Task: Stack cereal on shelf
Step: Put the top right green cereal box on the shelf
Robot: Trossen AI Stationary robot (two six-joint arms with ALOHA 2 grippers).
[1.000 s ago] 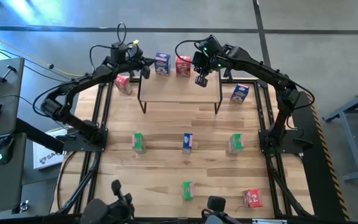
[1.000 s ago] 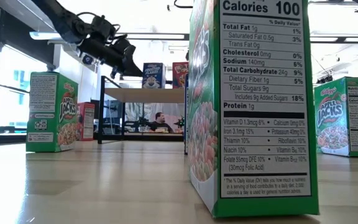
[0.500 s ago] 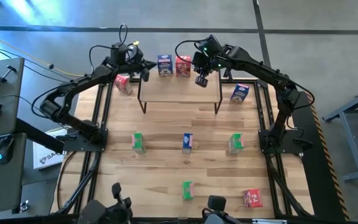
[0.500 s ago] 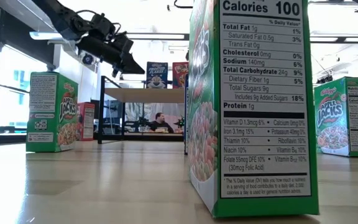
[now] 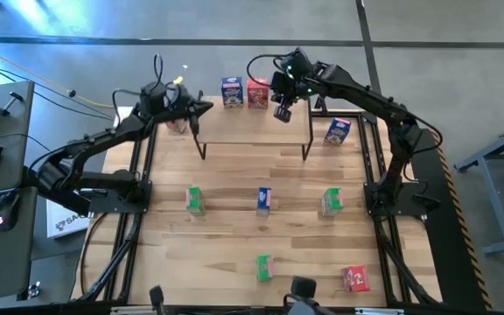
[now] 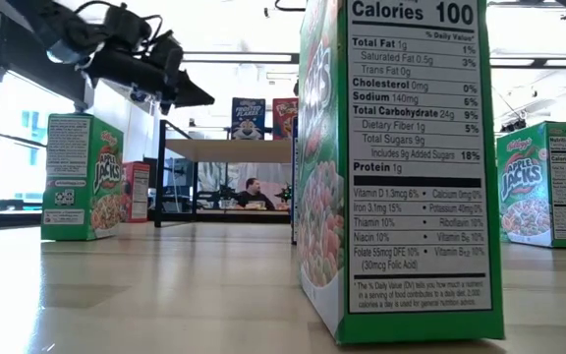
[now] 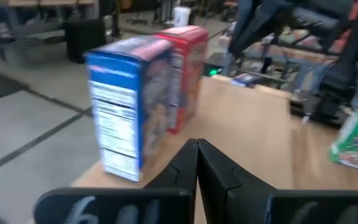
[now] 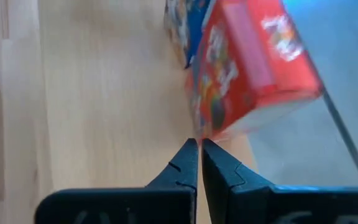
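The shelf [image 5: 252,129] stands at the table's far side. On its far edge a blue cereal box [image 5: 231,90] and a red one [image 5: 257,92] stand upright, side by side. They also show in the low view as the blue box [image 6: 248,118] and the red box [image 6: 285,118]. My left gripper [image 5: 203,108] is shut and hangs off the shelf's far left corner, pointing at the blue box [image 7: 132,121] with a gap between them. My right gripper [image 5: 282,112] is shut over the shelf's far right part, close beside the red box [image 8: 247,68]. My right gripper's shut fingertips [image 8: 191,152] point down close to the red box's lower corner [image 8: 199,134]. I cannot tell whether they touch it. The box stands upright on the shelf top.
More boxes stand on the tabletop: a red one [image 5: 175,121] left of the shelf, a blue one [image 5: 338,131] right of it, then green [image 5: 195,200], blue [image 5: 264,200] and green [image 5: 331,202] in a row. Near the front edge are green [image 5: 263,267] and red [image 5: 354,278] boxes.
My left gripper has drawn back from the blue box toward the table's front edge, staying shut. The blue box shifted slightly toward the red one early on and now stands still. My right arm has kept still.
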